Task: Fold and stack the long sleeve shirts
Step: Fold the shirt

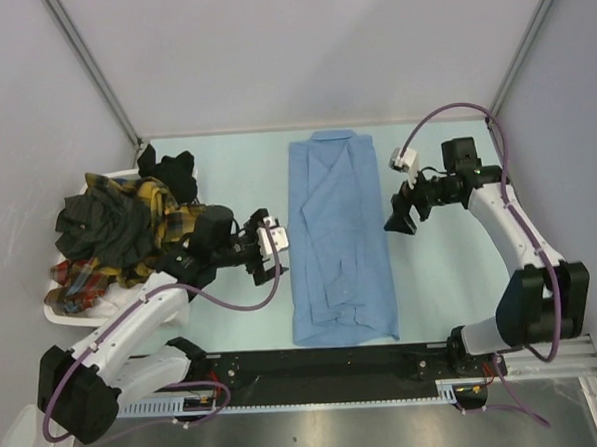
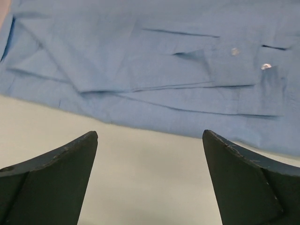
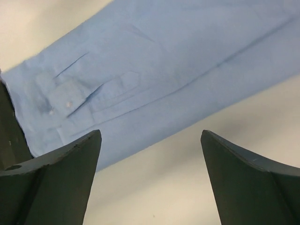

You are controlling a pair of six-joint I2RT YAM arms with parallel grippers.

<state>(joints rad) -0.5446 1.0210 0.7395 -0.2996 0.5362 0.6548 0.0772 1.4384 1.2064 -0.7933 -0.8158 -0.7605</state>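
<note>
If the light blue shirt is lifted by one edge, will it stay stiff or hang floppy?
Probably floppy: the light blue shirt lies in soft flat folds, so a lifted edge would likely droop. Its folded-in sleeve may slip open. It looks thin, so probably light.

Table [image 1: 436, 276]: pale mint-green top, flat and matte. The light blue shirt [image 1: 337, 236] lies flat at centre, folded into a long narrow strip. Its collar is at the far end and its hem toward the near edge. Both long edges rest flush on the surface, with table top showing either side. White basket [image 1: 55, 308] at left margin, probably resting on the table's edge; base hidden.
</note>
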